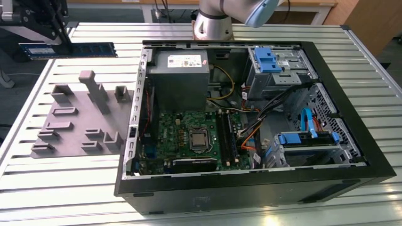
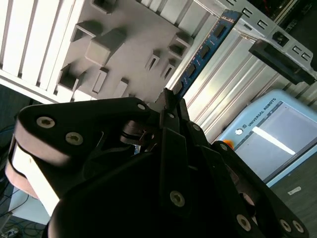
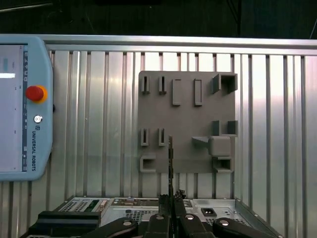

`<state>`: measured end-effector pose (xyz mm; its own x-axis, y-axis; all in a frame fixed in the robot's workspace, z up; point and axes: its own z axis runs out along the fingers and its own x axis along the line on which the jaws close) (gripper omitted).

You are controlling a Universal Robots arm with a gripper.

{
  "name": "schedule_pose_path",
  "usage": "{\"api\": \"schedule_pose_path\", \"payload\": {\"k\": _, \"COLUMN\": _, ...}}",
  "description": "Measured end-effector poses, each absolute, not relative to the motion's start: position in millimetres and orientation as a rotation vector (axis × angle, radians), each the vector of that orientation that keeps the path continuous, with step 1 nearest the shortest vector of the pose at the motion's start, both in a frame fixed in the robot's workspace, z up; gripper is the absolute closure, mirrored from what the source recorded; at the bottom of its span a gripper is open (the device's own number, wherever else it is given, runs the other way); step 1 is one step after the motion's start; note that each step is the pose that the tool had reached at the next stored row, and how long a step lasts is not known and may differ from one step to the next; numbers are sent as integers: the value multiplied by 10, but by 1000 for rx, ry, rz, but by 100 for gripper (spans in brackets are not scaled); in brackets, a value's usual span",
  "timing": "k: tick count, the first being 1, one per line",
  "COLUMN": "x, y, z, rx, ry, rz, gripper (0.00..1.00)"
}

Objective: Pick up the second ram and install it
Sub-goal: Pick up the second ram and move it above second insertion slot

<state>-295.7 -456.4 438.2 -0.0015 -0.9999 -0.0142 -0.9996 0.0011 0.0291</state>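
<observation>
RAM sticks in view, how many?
1: the ram, clamped in the gripper, outside the case near the tray. Another may sit in the motherboard slots; can't tell.

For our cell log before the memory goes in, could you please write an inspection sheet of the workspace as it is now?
Surface: slatted metal table carrying the open computer case and the grey tray.
Job's things: second ram held off the table, apart from the tray; motherboard exposed inside the case.
Clutter: the tray with upright blocks, beside the case at the exterior view's left.
Grippers: gripper shut on the second ram.
Cables: yellow wires and a blue cable inside the case.
Surroundings: teach pendant with a red button, on the table; arm base behind the case.
</observation>
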Motion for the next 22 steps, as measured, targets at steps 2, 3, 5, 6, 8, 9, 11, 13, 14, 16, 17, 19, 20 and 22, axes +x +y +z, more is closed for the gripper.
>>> {"api": "schedule_pose_path", "payload": {"k": 2, "x": -2893, "y": -4565, "z": 4382, "rx": 2212, "ry": -2215, "rz": -48, "gripper": 86}}
{"api": "schedule_pose_path", "payload": {"k": 3, "x": -2861, "y": -4565, "z": 4382, "rx": 2212, "ry": -2215, "rz": -48, "gripper": 86}}
{"api": "schedule_pose_path", "payload": {"k": 5, "x": -2796, "y": -4564, "z": 4383, "rx": 2212, "ry": -2215, "rz": -48, "gripper": 86}}
{"api": "schedule_pose_path", "payload": {"k": 6, "x": -2765, "y": -4564, "z": 4382, "rx": 2212, "ry": -2215, "rz": -48, "gripper": 86}}
{"api": "schedule_pose_path", "payload": {"k": 8, "x": -2695, "y": -4565, "z": 4382, "rx": 2212, "ry": -2215, "rz": -48, "gripper": 86}}
{"api": "schedule_pose_path", "payload": {"k": 9, "x": -2657, "y": -4565, "z": 4382, "rx": 2212, "ry": -2215, "rz": -48, "gripper": 86}}
{"api": "schedule_pose_path", "payload": {"k": 11, "x": -2571, "y": -4565, "z": 4382, "rx": 2212, "ry": -2215, "rz": -48, "gripper": 86}}
{"api": "schedule_pose_path", "payload": {"k": 13, "x": -2479, "y": -4565, "z": 4382, "rx": 2212, "ry": -2215, "rz": -48, "gripper": 86}}
{"api": "schedule_pose_path", "payload": {"k": 14, "x": -2434, "y": -4565, "z": 4382, "rx": 2212, "ry": -2215, "rz": -48, "gripper": 86}}
{"api": "schedule_pose_path", "payload": {"k": 16, "x": -2344, "y": -4565, "z": 4381, "rx": 2212, "ry": -2215, "rz": -48, "gripper": 86}}
{"api": "schedule_pose_path", "payload": {"k": 17, "x": -2299, "y": -4565, "z": 4380, "rx": 2212, "ry": -2215, "rz": -48, "gripper": 86}}
{"api": "schedule_pose_path", "payload": {"k": 19, "x": -2204, "y": -4565, "z": 4381, "rx": 2212, "ry": -2215, "rz": -48, "gripper": 86}}
{"api": "schedule_pose_path", "payload": {"k": 20, "x": -2160, "y": -4565, "z": 4380, "rx": 2212, "ry": -2215, "rz": -48, "gripper": 86}}
{"api": "schedule_pose_path", "payload": {"k": 22, "x": -2070, "y": -4565, "z": 4380, "rx": 2212, "ry": -2215, "rz": -48, "gripper": 86}}
